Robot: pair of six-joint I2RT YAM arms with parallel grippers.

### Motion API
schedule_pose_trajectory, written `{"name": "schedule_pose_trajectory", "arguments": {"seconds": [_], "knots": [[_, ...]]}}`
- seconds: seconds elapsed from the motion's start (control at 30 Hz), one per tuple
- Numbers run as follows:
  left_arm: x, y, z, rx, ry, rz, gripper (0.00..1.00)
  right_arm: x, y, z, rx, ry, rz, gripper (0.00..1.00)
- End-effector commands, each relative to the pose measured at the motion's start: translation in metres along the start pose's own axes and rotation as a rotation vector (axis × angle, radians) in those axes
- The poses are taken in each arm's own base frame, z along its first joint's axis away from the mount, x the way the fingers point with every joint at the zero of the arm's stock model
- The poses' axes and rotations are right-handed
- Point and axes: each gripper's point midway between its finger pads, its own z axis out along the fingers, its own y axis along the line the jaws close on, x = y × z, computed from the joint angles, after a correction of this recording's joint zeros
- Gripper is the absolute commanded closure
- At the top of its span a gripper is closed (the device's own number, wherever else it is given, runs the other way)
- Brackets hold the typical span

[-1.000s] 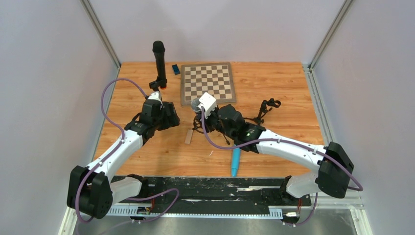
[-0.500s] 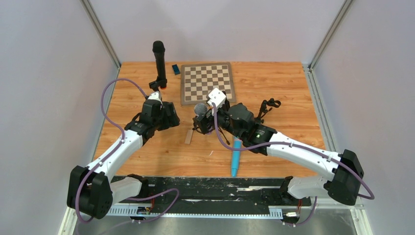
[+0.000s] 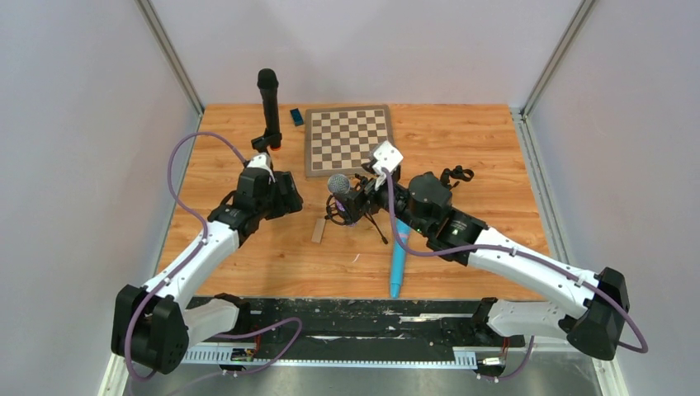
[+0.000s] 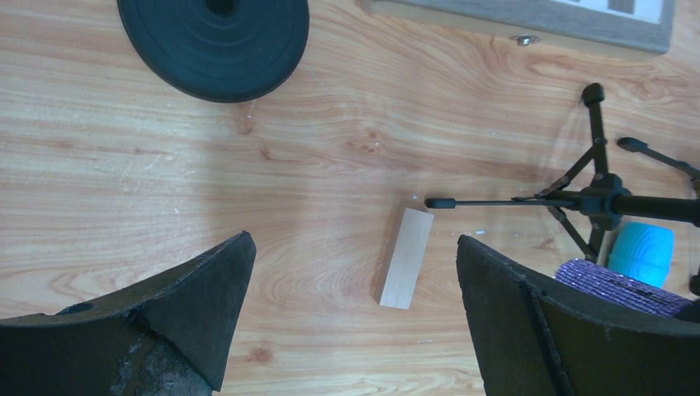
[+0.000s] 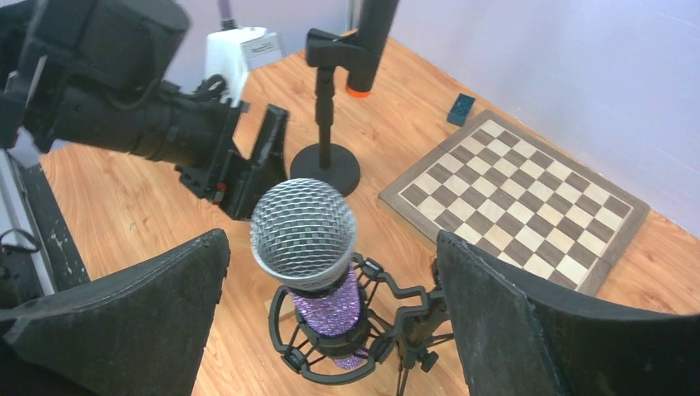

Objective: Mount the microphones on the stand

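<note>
The wooden table [image 3: 462,157] carries a chessboard [image 3: 350,140] at the back. Left of it, the long black microphone [image 3: 268,103] stands upright, clipped in a round-based stand [image 5: 323,124]. The left fingers [image 4: 190,305] are spread wide over bare wood, holding nothing. The right fingers [image 5: 140,322] gape on either side of the purple microphone [image 5: 304,235], not touching it; it sits upright in a tripod stand's cradle [image 5: 363,334]. The light blue microphone [image 3: 398,266] lies flat under the right arm. A small wooden block [image 3: 319,230] lies near the tripod.

Bright, even overhead light; soft shadows lay on the table [image 3: 462,140]. The purple microphone [image 5: 315,276] grille glinted, sharply focused.
</note>
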Motion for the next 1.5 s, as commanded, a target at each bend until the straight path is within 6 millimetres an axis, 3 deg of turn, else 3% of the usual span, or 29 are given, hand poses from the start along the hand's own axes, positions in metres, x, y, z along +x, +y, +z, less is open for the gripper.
{"name": "schedule_pose_trajectory", "arguments": {"seconds": [0.0, 0.17, 0.43, 0.63, 0.73, 0.87, 1.2, 1.47], "knots": [[-0.022, -0.008, -0.013, 0.05, -0.098, 0.011, 0.0, -0.035, -0.021, -0.007, 0.031, -0.103, 0.134, 0.01], [-0.029, -0.015, -0.024, 0.096, -0.149, 0.011, 0.0, -0.022, -0.046, -0.013, -0.029, -0.075, 0.336, 0.05], [-0.039, -0.022, -0.042, 0.156, -0.227, 0.011, 0.0, 0.026, -0.073, -0.01, -0.016, 0.061, 0.533, 0.11], [-0.052, -0.037, -0.072, 0.299, -0.386, 0.019, 0.0, 0.063, -0.064, -0.005, -0.04, 0.178, 0.695, 0.19], [-0.064, -0.049, -0.097, 0.403, -0.505, 0.026, 0.0, 0.078, -0.059, -0.002, -0.053, 0.227, 0.749, 0.25], [-0.067, -0.051, -0.115, 0.454, -0.583, 0.033, 0.0, 0.094, -0.058, -0.004, -0.045, 0.269, 0.805, 0.29], [-0.068, -0.053, -0.12, 0.471, -0.596, 0.043, 0.0, 0.115, -0.048, -0.008, -0.111, 0.339, 0.942, 0.29], [-0.068, -0.055, -0.119, 0.475, -0.588, 0.054, 0.0, 0.12, -0.04, -0.003, -0.181, 0.35, 1.054, 0.3]]}}
